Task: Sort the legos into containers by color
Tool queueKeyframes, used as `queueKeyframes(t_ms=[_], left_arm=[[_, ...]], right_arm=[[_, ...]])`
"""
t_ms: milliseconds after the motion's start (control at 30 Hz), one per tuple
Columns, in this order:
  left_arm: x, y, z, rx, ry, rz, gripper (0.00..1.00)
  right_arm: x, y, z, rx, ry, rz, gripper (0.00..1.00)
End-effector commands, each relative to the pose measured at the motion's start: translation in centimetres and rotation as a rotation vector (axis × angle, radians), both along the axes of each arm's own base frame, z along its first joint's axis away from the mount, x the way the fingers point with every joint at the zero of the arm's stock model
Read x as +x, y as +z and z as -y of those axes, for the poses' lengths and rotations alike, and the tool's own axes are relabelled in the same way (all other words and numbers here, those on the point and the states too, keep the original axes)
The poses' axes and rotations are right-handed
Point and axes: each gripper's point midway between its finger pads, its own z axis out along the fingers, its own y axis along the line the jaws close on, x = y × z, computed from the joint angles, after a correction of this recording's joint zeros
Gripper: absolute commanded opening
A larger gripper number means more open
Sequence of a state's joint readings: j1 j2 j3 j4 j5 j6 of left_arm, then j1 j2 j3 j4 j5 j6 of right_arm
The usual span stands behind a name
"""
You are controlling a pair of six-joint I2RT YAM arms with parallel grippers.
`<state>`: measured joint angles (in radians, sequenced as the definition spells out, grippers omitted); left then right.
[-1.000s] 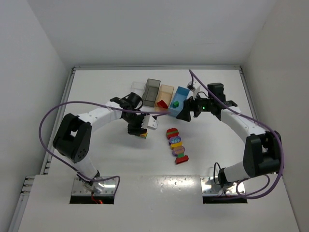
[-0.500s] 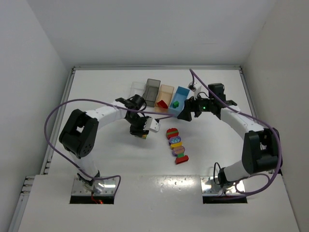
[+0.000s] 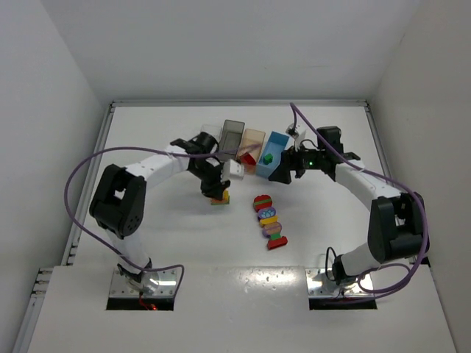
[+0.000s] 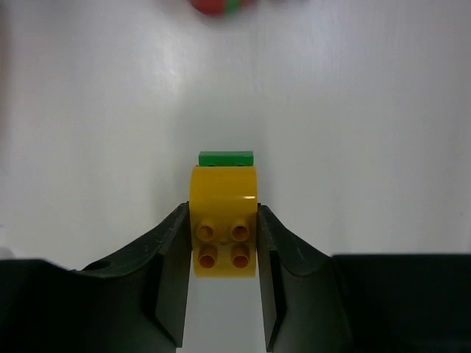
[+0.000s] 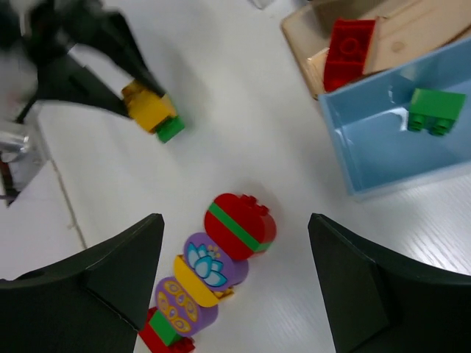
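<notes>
- Your left gripper (image 4: 223, 224) is clamped on the studded end of a yellow brick (image 4: 223, 190), one finger on each side. A green brick (image 4: 225, 158) is stuck to its far end.
- The pair sits in front of the bins, left of the multicolour lego row (image 3: 269, 220). You cannot tell from these views whether it is off the worktop (image 3: 162, 243).
- The grip looks centred and square, so lift straight up and slowly, so the green brick is not knocked on the worktop.
- This piece has two colours, so you probably should not drop it in a bin whole. The free right gripper (image 3: 285, 171) could pull off the green part.
- The light blue bin (image 5: 346, 140) holds a second green brick (image 5: 427, 110) and the tan-peach bin (image 5: 302, 33) a red brick (image 5: 349, 51). The green half likely belongs in the blue one, and the yellow in a bin without another colour.
- Your left arm reaches forward and to the right, with its elbow bent and its wrist pointing down at the worktop.
- Your right arm reaches forward and to the left. Its fingers are wide apart and hold nothing, just beside the near end of the light blue bin.
</notes>
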<state>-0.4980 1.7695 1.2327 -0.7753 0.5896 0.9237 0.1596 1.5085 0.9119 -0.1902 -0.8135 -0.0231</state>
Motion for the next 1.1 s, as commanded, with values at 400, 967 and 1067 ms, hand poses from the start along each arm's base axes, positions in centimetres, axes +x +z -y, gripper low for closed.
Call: queueKeyframes(t_ms=[400,967,1067], left_arm=[[4.6,12.5,4.2,-0.601,0.407,-0.632,0.14],[3.7,16.1,5.6,-0.656,0.305,-0.701,0.14],[3.3,16.6,5.5,-0.666,0.289,-0.691,0.14]], right_arm=[[-4.4,4.5,-5.9,0.275,0.383,0.051,0.82],[-3.8,5.7,-11.4,0.338,0.477,-0.007,0.84],[-3.7,5.3,-11.8,0.338,0.470,-0.025,0.84]])
